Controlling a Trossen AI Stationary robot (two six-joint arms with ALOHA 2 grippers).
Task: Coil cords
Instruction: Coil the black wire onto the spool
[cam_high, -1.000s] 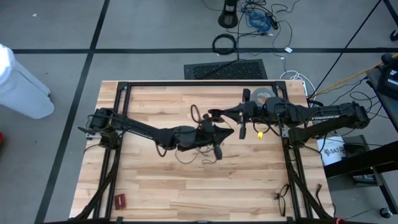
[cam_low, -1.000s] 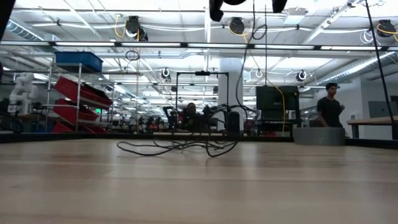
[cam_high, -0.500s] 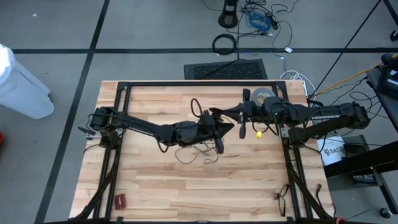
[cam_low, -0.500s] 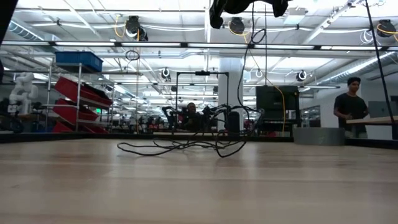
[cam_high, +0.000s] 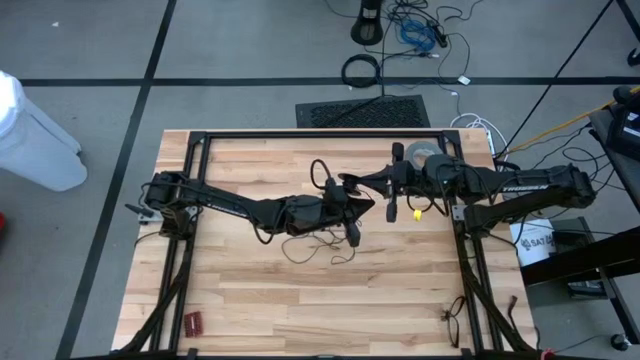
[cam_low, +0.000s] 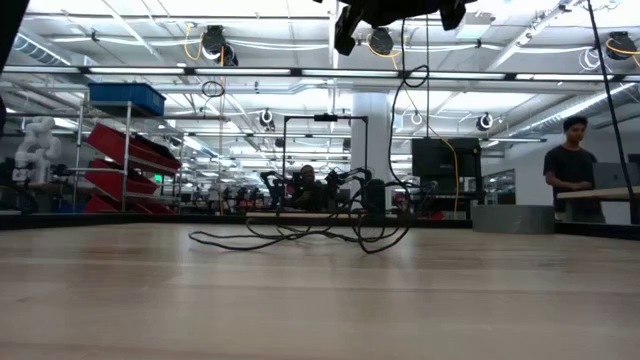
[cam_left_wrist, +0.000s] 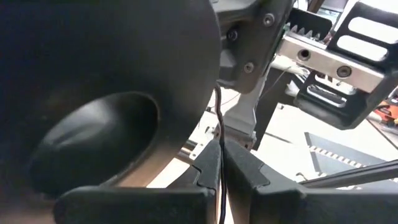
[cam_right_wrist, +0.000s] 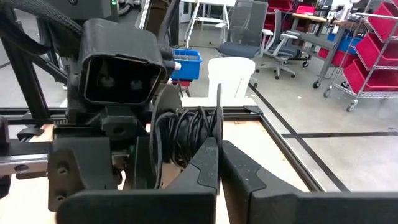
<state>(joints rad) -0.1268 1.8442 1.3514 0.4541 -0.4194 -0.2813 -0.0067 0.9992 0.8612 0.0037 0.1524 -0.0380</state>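
Observation:
The cord is one thin black wire. Its slack part (cam_high: 322, 247) lies in loose loops on the wooden table, seen in the low view as a flat tangle (cam_low: 300, 235). One strand (cam_low: 402, 110) rises from there to the grippers at the top edge. My left gripper (cam_high: 358, 204) and right gripper (cam_high: 345, 183) meet above the table's middle, both level, the left shut on the cord and the right on the rim of a black spool. Several turns of the wire form a bundle (cam_right_wrist: 186, 134) just beside my right fingers. The bundle is wound on the spool. A free loop (cam_high: 320, 172) stands by the left wrist. My left gripper pinches one strand of the cord (cam_left_wrist: 218, 134) between its two fingertips (cam_left_wrist: 208, 163). The fingers point level, toward the table's right side. The strand runs on to the right gripper just ahead, clear of the table. My right gripper holds the spool's rim between its shut fingers (cam_right_wrist: 209, 158). The fingers point level, toward the table's left side. The wound bundle lies against the side of one finger, lifted clear of the table.
A grey tape roll (cam_high: 421, 155) lies at the far right of the table, under the right arm. A small yellow thing (cam_high: 418, 212) lies near it, a small red thing (cam_high: 192, 322) at the near left corner. A person (cam_low: 572, 160) stands in the room beyond.
My left gripper has rolled a little at the right gripper. Both stay shut. The slack loops on the table have been drawn sideways and spread out, and the free loop by the left wrist has shifted toward the far edge.

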